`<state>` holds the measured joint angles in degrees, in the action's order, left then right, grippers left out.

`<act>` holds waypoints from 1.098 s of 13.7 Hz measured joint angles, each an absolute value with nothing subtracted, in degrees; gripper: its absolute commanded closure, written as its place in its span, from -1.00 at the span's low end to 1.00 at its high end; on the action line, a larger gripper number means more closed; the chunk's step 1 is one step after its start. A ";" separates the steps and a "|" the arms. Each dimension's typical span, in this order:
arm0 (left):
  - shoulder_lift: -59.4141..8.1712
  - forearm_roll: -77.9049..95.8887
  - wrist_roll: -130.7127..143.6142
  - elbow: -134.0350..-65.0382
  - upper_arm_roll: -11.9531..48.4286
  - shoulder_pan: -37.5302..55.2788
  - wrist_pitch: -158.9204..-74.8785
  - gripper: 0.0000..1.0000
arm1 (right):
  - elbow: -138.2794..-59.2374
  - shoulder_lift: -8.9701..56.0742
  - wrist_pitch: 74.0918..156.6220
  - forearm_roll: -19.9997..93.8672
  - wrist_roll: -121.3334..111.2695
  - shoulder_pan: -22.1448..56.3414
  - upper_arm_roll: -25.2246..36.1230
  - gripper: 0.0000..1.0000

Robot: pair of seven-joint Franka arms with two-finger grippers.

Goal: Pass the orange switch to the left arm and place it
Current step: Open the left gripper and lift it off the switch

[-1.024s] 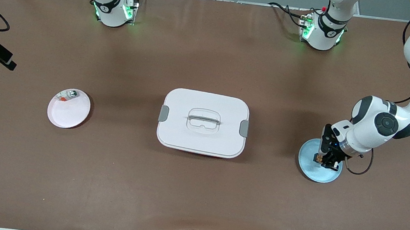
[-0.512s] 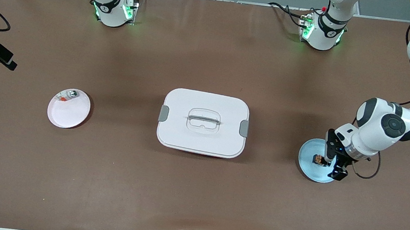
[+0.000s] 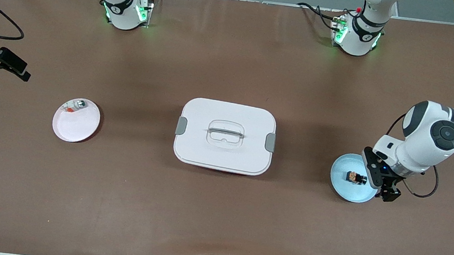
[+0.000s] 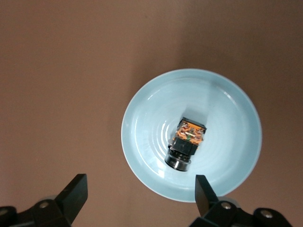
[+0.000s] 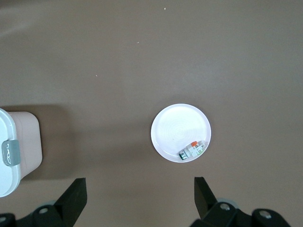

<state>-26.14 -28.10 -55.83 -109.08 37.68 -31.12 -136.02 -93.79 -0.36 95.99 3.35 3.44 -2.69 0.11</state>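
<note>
The orange switch (image 4: 188,144) is seen lying free in the light blue plate (image 3: 343,189), off-centre from the spread-fingered left gripper (image 4: 141,196) above it; the right gripper (image 5: 140,196), also spread, waits well apart.

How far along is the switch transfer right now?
Done: the orange switch lies in the blue plate at the left arm's end of the table. In hand: nothing; the left gripper is open over the plate's edge. The right gripper is open too. Left: possibly only parking both arms away from the box.
</note>
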 measured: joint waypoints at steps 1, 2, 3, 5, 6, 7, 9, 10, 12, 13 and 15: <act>-24.63 -28.10 -51.79 -108.17 39.02 -31.12 -132.46 -1.00 | -93.77 -0.38 95.99 3.35 3.44 -2.68 0.11 -1.00; -23.09 -28.09 -47.62 -107.36 40.36 -31.11 -128.84 -1.00 | -93.76 -0.41 95.99 3.35 3.43 -2.67 0.11 -1.00; -21.62 -28.09 -43.36 -106.45 41.74 -31.10 -125.08 -1.00 | -93.74 -0.49 95.99 3.35 3.43 -2.67 0.11 -1.00; -19.10 -28.07 -35.59 -104.11 44.23 -31.09 -117.66 -1.00 | -93.71 -0.87 95.97 3.36 3.43 -2.77 0.26 -1.00; -18.27 -28.01 -31.35 -102.46 45.57 -31.10 -113.94 -1.00 | -93.66 -1.07 95.96 3.36 3.43 -2.97 0.45 -1.00; -17.82 -27.99 -26.12 -100.74 47.15 -31.11 -110.17 -1.00 | -93.55 -1.28 95.97 3.36 3.42 -3.18 0.58 -1.00; -17.31 -27.99 -12.10 -97.81 50.44 -31.07 -104.03 -1.00 | -93.36 -2.03 95.93 3.36 3.24 -3.27 0.64 -1.00; -17.05 -27.99 -5.38 -96.79 51.42 -31.01 -102.86 -1.00 | -93.36 -2.43 95.67 3.19 2.45 -3.21 0.57 -1.00; -16.80 -27.17 3.67 -94.65 51.75 -31.01 -102.35 -1.00 | -93.36 -2.71 95.01 2.48 -1.44 -3.11 0.39 -1.00; -16.80 -25.40 6.46 -93.49 51.50 -31.12 -102.19 -1.00 | -93.36 -2.70 94.97 2.35 -2.73 -3.11 0.37 -1.00; -16.81 -22.21 9.78 -91.42 50.90 -31.98 -101.29 -1.00 | -93.07 -2.70 94.86 2.26 -2.99 -3.09 0.34 -1.00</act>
<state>-16.81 -22.21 9.78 -91.42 50.90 -31.98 -101.29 -93.07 -2.70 94.86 2.26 -2.99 -3.09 0.34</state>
